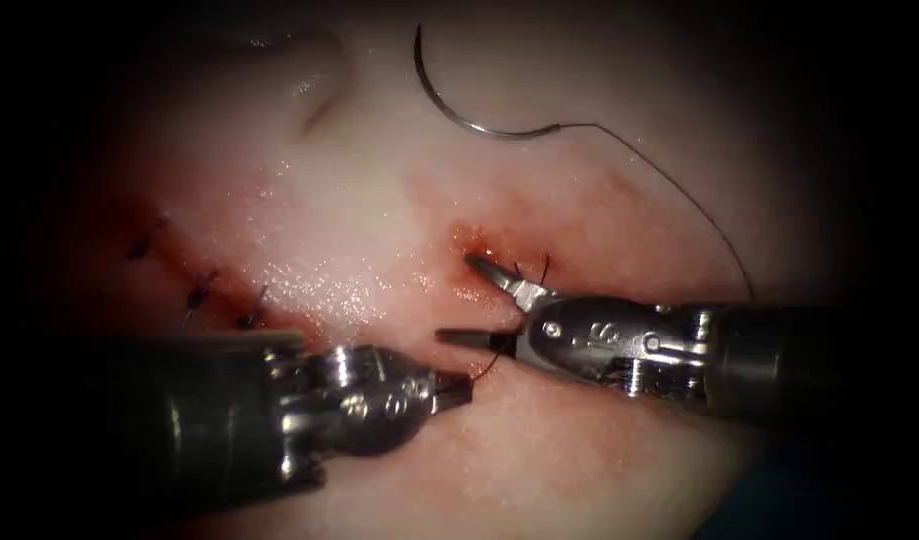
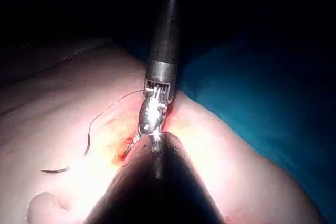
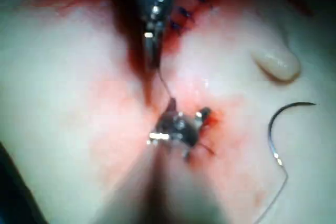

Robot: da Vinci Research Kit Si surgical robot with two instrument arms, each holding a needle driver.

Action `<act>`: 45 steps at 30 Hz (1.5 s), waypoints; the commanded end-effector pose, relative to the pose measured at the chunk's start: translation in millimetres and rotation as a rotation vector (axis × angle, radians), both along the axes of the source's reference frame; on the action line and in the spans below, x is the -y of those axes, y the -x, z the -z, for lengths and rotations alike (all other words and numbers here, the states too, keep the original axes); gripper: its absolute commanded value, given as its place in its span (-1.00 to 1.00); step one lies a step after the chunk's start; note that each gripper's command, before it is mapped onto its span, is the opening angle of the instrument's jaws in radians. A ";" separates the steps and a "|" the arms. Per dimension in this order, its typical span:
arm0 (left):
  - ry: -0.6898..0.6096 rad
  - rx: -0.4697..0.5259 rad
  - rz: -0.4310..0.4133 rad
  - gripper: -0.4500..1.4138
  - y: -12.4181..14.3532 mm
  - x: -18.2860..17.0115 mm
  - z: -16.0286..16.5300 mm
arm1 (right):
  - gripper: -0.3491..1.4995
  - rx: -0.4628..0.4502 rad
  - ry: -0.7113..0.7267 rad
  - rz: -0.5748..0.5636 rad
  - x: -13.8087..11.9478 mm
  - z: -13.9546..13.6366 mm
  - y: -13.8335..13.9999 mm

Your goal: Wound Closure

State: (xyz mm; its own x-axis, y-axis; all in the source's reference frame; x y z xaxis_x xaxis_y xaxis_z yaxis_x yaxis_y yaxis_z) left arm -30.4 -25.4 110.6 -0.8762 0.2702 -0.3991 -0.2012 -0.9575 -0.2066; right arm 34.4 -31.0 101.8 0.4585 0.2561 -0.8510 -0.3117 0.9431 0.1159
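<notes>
Glistening tissue (image 1: 379, 200); curved needle (image 1: 449, 100) lies free; left claw (image 1: 459, 388) clamps thread (image 1: 489, 365); right claw (image 1: 474, 300) apart.

Our left tool (image 1: 457, 388) reaches in with jaws closed on thread; our right tool (image 1: 471, 300) faces it, jaws spread wide.

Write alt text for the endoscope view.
The left tool, jaws shut, holds a short thread end beside the right tool, whose jaws are open around it. The needle lies free on the tissue, its thread trailing right.
</notes>
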 end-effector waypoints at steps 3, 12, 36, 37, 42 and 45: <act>-0.002 0.003 -0.002 -1.00 0.5 0.1 -0.6 | -0.71 -0.019 -0.009 0.023 0.3 -0.2 -0.7; -0.001 0.003 -0.003 -1.00 0.5 0.1 -0.7 | -1.00 -0.035 -0.014 0.034 0.5 0.4 -0.7; 0.006 0.012 0.011 -0.69 -0.9 -2.0 -1.9 | 0.65 -0.051 -0.016 -0.058 -1.7 4.9 4.8; 0.006 0.016 0.016 -0.32 -1.0 -2.5 -2.1 | 0.67 -0.056 -0.015 -0.072 -2.0 5.4 5.5; 0.008 0.104 0.050 0.19 -1.1 -4.8 -3.1 | 0.71 -0.067 -0.045 -0.130 -2.9 7.8 9.8; 0.008 0.252 0.072 0.15 -1.1 -5.6 -3.5 | 0.72 -0.078 -0.087 -0.149 -3.1 8.4 11.4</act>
State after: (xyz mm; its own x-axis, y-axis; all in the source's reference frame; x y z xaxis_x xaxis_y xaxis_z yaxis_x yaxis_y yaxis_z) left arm -28.7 -19.4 113.7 -0.6921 0.3255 -0.6442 -0.2060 -0.9445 -0.2559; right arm 22.4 -27.6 92.8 0.3389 0.3933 -0.8547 -0.4365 0.8705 0.2274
